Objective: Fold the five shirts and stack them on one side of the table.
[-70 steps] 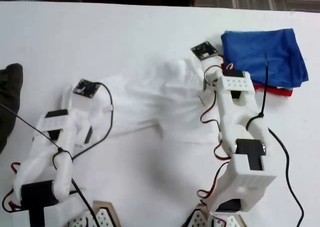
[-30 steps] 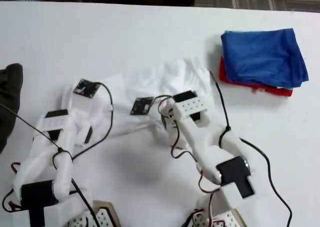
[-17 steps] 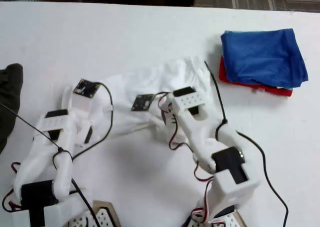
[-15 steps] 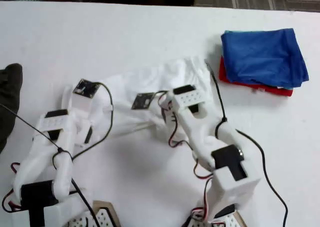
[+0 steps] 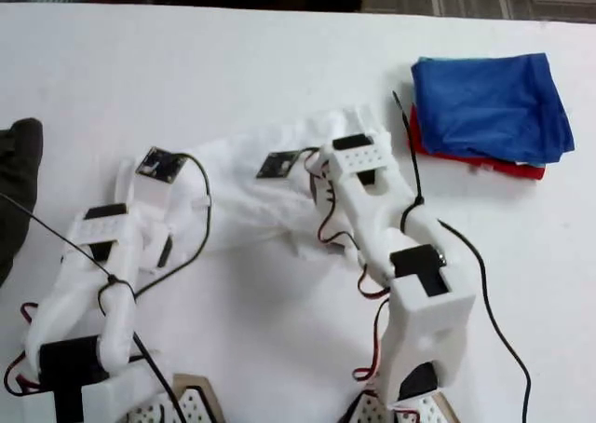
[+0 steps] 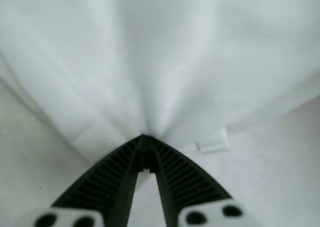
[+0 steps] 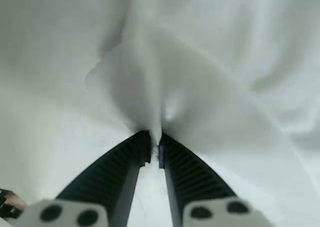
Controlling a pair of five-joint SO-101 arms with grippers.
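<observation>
Holds the white shirt point(image 5: 233, 171), crumpled near the middle of the table point(image 5: 186, 60), with left gripper point(image 6: 146, 139) and right gripper point(image 7: 152, 137), both clamped on cloth folds. Risks losing a thin pinch, or bunching the cloth, if pulled unevenly toward the folded stack point(image 5: 489, 102) by the far right edge.

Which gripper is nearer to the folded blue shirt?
Right. The right gripper pinches the white shirt on its side toward the blue shirt; the left gripper pinches the opposite end, farther off.
</observation>
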